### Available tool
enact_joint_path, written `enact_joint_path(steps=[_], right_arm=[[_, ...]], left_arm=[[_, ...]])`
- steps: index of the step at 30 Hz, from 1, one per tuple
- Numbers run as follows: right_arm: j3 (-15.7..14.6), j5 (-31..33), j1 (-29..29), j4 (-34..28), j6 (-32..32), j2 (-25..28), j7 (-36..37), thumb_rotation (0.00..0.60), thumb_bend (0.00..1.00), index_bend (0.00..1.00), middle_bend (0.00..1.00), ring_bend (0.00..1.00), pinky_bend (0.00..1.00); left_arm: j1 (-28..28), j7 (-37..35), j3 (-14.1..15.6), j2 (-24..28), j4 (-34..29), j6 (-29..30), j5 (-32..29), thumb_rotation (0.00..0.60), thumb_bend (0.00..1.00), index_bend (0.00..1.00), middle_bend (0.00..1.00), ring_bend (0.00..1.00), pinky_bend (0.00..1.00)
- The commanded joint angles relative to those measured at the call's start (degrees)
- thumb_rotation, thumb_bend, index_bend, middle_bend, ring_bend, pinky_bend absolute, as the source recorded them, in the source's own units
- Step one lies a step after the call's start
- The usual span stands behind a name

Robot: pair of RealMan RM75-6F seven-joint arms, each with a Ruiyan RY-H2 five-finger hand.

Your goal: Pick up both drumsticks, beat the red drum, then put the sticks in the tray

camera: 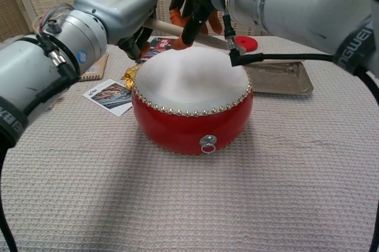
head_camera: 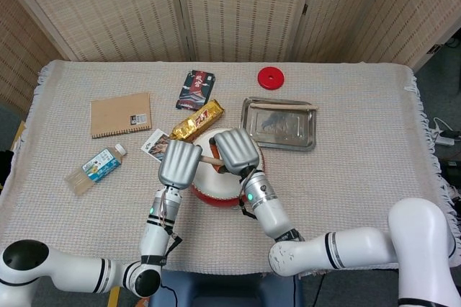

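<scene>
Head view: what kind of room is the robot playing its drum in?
Probably an indoor test room, not a real music room. A table under a woven cloth holds the red drum among odd props, like a notebook and drink bottle, with folding woven screens behind.

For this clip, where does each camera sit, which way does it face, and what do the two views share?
Head view: high above the table, looking steeply down; shows both arms, the left hand and right hand over the red drum.
Chest view: low at the near table edge, looking obliquely down across the drum; both forearms fill the top.
Shared: both hands, the drum, a drumstick, the tray, the red disc.
</scene>
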Motion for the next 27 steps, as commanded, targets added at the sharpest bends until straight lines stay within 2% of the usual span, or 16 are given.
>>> enact_joint_path(steps=[1,4,7,10,14,19,27], right_arm=[[-0.01,0.05,0.06,0.00,0.21,-0.16,-0.34,0.600,0.33,0.95,0.84,0.70,0.77],[-0.18,0.00,0.30,0.18,0.89,-0.70,-1.60,0.600,0.35,0.98,0.86,0.71,0.77],[-0.17,0.09,0.42,0.27,1.33,-1.10,-2.50,0.600,0.35,0.99,0.86,0.72,0.78],[-0.17,0.47,0.58,0.28,1.44,-1.31,-3.47,0.600,0.35,1.00,0.86,0.72,0.78],[-0.29,0.61,0.48,0.18,1.52,-1.43,-4.19,0.600,0.35,1.00,0.87,0.73,0.78],[-0.37,0.83,0.15,-0.15,1.77,-1.16,-4.96,0.600,0.35,1.00,0.88,0.74,0.79],[-0.72,0.69,-1.08,-1.52,2.05,0.93,-5.65,0.600,0.36,1.00,0.88,0.74,0.79]], left_arm=[[0.06,-0.10,0.04,0.06,-0.02,-0.10,0.09,0.600,0.41,0.36,0.52,0.50,0.73],[0.23,-0.46,0.22,0.41,-0.28,-0.59,0.32,0.600,0.37,0.22,0.33,0.32,0.55],[0.32,-0.75,0.22,0.70,-0.34,-0.82,0.68,0.600,0.35,0.11,0.20,0.18,0.43],[0.38,-1.13,0.25,0.96,-0.35,-0.84,1.50,0.600,0.34,0.05,0.12,0.10,0.35],[0.65,-1.57,0.34,1.42,-0.76,-0.79,2.26,0.600,0.34,0.01,0.06,0.05,0.30],[1.14,-2.01,0.17,2.30,-1.95,-0.83,2.42,0.600,0.33,0.00,0.03,0.01,0.24],[2.18,-2.39,0.23,4.28,-4.65,-0.84,2.11,0.600,0.31,0.00,0.00,0.00,0.22]])
